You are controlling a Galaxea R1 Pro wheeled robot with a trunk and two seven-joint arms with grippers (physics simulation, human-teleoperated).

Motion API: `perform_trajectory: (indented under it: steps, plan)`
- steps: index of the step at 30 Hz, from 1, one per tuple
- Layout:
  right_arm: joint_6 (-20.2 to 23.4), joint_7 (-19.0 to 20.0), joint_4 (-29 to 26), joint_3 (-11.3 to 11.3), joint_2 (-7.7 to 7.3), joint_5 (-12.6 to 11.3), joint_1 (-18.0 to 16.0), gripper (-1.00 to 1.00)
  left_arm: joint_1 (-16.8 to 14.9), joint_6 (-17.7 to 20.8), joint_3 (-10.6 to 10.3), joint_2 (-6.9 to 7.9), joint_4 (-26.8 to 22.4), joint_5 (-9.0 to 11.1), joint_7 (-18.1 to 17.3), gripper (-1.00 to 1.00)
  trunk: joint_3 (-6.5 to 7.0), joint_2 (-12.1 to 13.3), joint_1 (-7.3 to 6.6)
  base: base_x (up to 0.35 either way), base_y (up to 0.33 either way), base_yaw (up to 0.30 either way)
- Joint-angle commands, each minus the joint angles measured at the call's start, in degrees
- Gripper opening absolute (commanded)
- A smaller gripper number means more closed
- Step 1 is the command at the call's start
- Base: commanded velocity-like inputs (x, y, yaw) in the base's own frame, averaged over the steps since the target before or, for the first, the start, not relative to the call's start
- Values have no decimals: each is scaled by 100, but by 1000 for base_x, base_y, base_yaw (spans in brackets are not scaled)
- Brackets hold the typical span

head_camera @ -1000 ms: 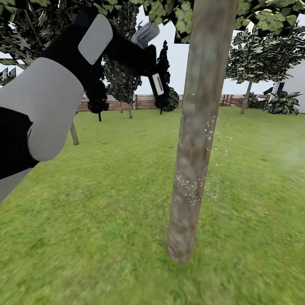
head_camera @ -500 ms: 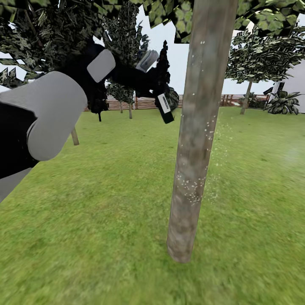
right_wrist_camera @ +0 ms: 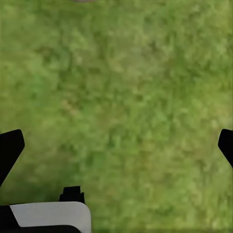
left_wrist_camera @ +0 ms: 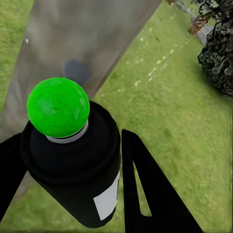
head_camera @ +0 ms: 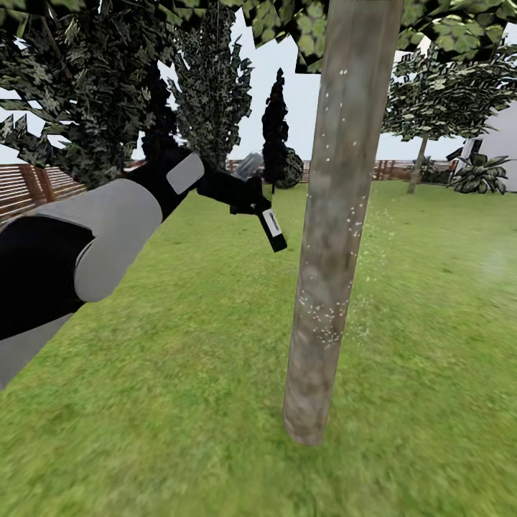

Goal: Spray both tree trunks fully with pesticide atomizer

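Observation:
The pesticide atomizer (head_camera: 273, 230), a black can with a white label, hangs tilted just left of the near tree trunk (head_camera: 336, 215), and my left gripper (head_camera: 260, 210) is shut on it. In the left wrist view its green dome (left_wrist_camera: 58, 107) tops the dark body (left_wrist_camera: 77, 170), held between black fingers (left_wrist_camera: 145, 189), with the grey-brown trunk (left_wrist_camera: 87, 34) close behind. White pesticide specks (head_camera: 321, 316) dot the lower bark, and a few sit higher up. A second tree (head_camera: 418, 166) stands far right by the fence. My right gripper (right_wrist_camera: 116, 145) is open over grass.
Lawn (head_camera: 179, 373) spreads all around the trunk. A slatted wooden fence (head_camera: 32, 188) rings the far side and left. Dark cypress-like columns (head_camera: 275, 133) and leafy bushes (head_camera: 480, 176) stand at the back. Canopy leaves (head_camera: 459, 29) hang overhead.
My left arm has come down from canopy height to mid-trunk height, carrying the atomizer lower and tilting it. A few more specks show high on the trunk than one second ago.

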Motion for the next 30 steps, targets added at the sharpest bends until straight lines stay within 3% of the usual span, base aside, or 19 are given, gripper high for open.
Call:
perform_trajectory:
  steps: [1,5,8,9,10,12,14,16,17,20,21,25,27,28,30]
  plan:
    - [0,0,0,0,0,0,0,100,76,0,38,0,-3,27,0,-100,1,-2,0,0,0,0]
    - [0,0,0,0,0,0,-1,100,452,-281,28,0,2,15,0,-100,1,-2,0,0,0,0]
    - [0,0,0,0,0,0,-3,100,490,-317,4,0,2,-8,-5,-100,1,-2,0,0,0,0]
    - [0,0,0,0,0,0,-2,100,494,-303,-41,0,-8,-669,-13,-100,1,-2,0,0,0,0]
    - [0,0,0,0,0,0,0,100,495,-305,-56,0,-29,-1471,-14,-100,1,-2,0,0,0,0]
    - [0,0,0,0,0,0,-4,100,496,-313,-63,0,-52,-1947,-31,-100,1,-2,0,0,0,0]
    - [0,0,0,0,-5,0,-1,100,496,-507,-74,0,-165,-2248,-726,-100,1,-2,0,0,0,0]
    - [0,-2,0,0,-14,0,-2,100,496,-894,-106,0,-273,-2858,-1525,-100,1,-2,0,0,0,0]
    - [0,-2,0,0,-16,0,-1,100,496,-973,-113,0,-300,-3057,-1961,-100,1,-2,0,0,0,0]
    - [0,-4,0,0,-17,0,-1,100,496,-1194,-119,0,-580,-3252,-3329,-100,1,-2,0,0,0,0]
    - [0,-5,0,0,-17,0,-2,100,496,-1210,-119,0,-600,-3260,-3555,-100,1,-2,0,0,0,0]
    - [0,-4,0,0,-18,0,-2,100,496,-1250,-120,0,-615,-3277,-3983,-100,1,-2,0,0,0,0]
    - [0,-5,0,0,-18,0,-2,100,496,-1403,-381,0,-586,-3351,-4127,-100,1,-2,0,0,0,0]
    - [0,-7,0,0,-18,0,-1,100,562,-1433,-641,0,-582,-3378,-4150,-100,1,-2,0,0,0,0]
    - [0,-2,0,0,-18,0,-2,100,718,-1463,-847,0,-579,-3399,-4168,-100,1,-2,0,0,0,0]
